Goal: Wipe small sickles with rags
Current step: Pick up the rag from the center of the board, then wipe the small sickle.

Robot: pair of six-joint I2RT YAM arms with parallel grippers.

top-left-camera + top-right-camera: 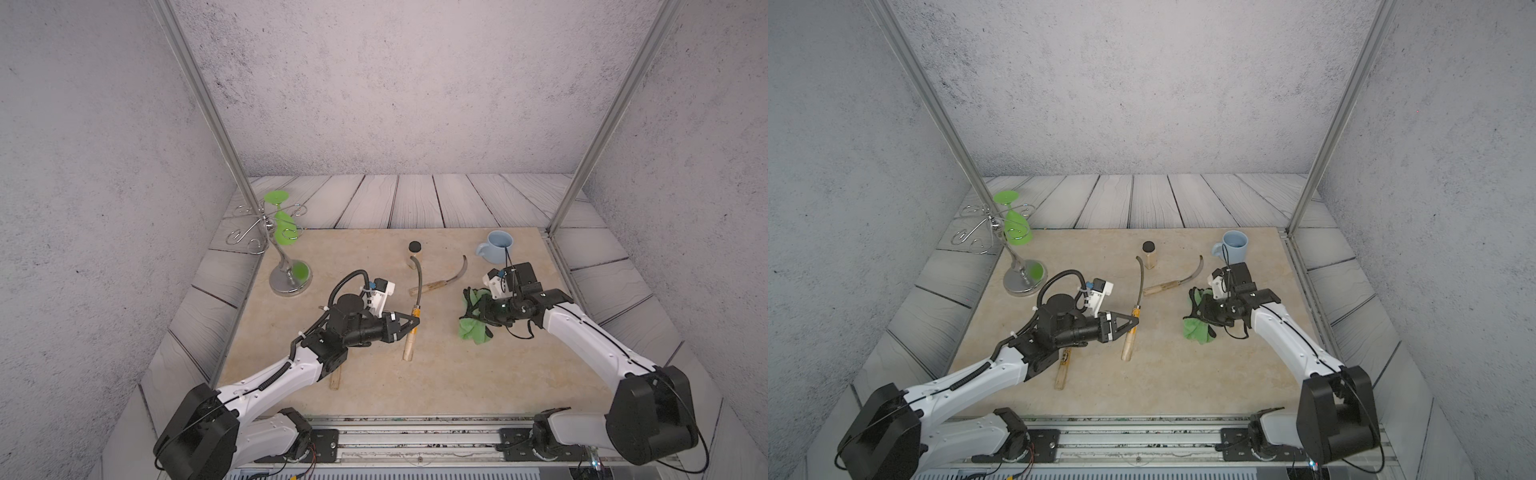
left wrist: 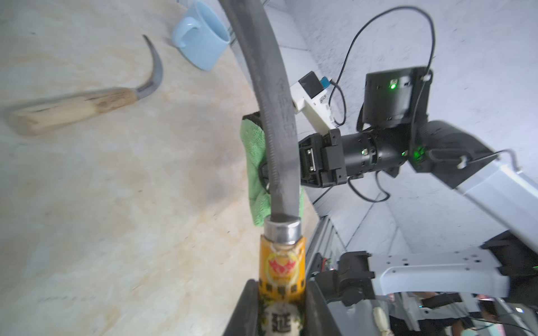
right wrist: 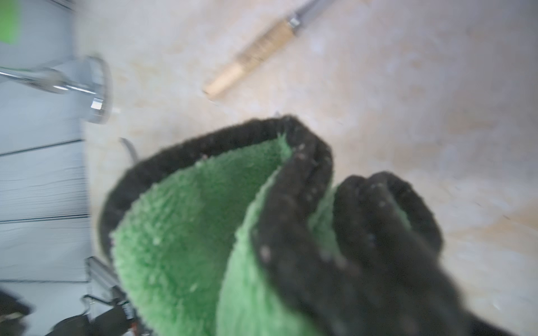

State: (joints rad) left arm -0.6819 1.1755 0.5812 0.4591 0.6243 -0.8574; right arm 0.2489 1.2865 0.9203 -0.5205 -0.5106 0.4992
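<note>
Green rag (image 1: 473, 330) bunched in my right jaws, left jaws clamping the sickle (image 1: 408, 347) handle; next, I'd bring rag to blade.

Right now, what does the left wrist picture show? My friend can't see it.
The left claw grips a labelled sickle by its handle, the grey blade curving away from the camera. Behind the blade, the right claw holds a green rag. A plain sickle and a blue mug sit on the tan table beyond.
</note>
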